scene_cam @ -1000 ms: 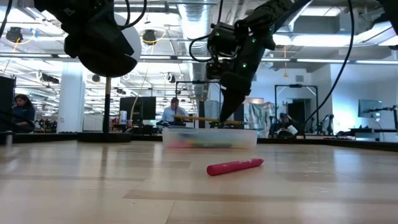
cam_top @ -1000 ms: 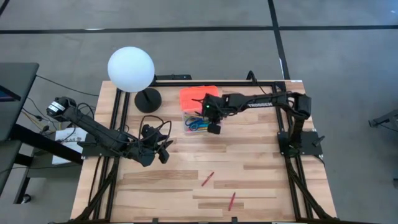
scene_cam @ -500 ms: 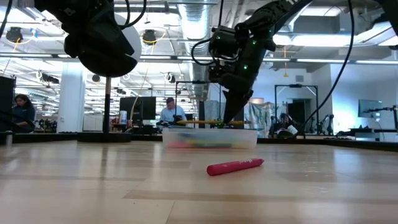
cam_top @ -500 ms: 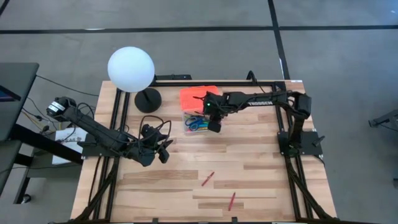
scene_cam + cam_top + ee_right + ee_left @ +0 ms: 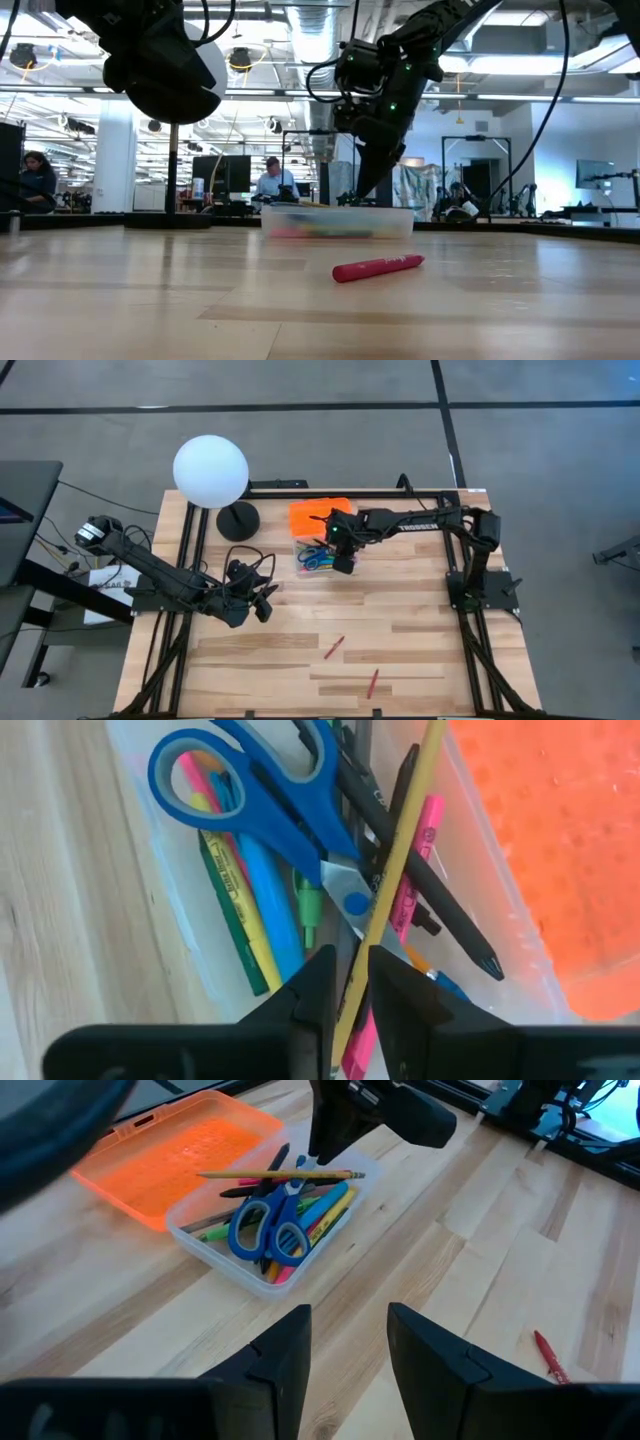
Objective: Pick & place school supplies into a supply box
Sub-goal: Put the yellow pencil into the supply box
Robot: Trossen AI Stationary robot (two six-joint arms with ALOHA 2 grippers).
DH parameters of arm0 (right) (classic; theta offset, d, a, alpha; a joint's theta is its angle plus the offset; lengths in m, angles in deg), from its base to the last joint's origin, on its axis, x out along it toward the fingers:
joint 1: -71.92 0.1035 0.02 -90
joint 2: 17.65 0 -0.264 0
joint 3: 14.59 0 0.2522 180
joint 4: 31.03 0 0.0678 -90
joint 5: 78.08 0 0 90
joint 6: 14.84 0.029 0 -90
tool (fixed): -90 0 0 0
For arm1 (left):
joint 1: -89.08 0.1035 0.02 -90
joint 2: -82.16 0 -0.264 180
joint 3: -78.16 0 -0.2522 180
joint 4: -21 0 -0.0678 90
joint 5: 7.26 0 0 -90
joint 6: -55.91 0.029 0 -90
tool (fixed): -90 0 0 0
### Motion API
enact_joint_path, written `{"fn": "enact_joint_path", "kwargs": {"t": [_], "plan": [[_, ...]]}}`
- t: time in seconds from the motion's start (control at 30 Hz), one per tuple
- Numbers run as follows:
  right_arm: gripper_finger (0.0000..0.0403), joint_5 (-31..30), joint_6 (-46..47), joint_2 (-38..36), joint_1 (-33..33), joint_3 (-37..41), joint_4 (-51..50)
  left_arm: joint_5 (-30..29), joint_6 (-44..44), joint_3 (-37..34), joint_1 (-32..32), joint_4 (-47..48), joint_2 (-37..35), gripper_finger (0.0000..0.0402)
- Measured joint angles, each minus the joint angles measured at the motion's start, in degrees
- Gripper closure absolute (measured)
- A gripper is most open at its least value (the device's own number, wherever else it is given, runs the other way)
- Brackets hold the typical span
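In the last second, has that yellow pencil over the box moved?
Yes. In the low view, the yellow pencil has dropped from above the rim onto the clear box.

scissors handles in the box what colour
Blue; the scissors show best in the right wrist view, lying in the supply box.

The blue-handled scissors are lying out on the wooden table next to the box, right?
No. The blue-handled scissors lie inside the clear plastic box, on top of the pens, not on the table. The left wrist view shows it.
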Motion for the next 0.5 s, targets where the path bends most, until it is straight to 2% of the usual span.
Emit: {"fn": "enact_joint_path", "kwargs": {"t": [0.23,0.33,0.5], "plan": [[0.0349,-3.2,0.6,0.0,-0.1,0.0,4.9,-0.3,0.0,0.0,0.0,0.1,0.0,0.0274],[0.0349,-3.0,1.5,0.9,-0.5,0.0,9.4,-0.7,0.0,0.0,0.0,0.1,0.0,0.0274],[0.0357,-1.5,1.6,3.1,-0.5,-0.3,10.2,-0.3,0.0,0.0,0.0,0.1,0.0,0.0274]]}}
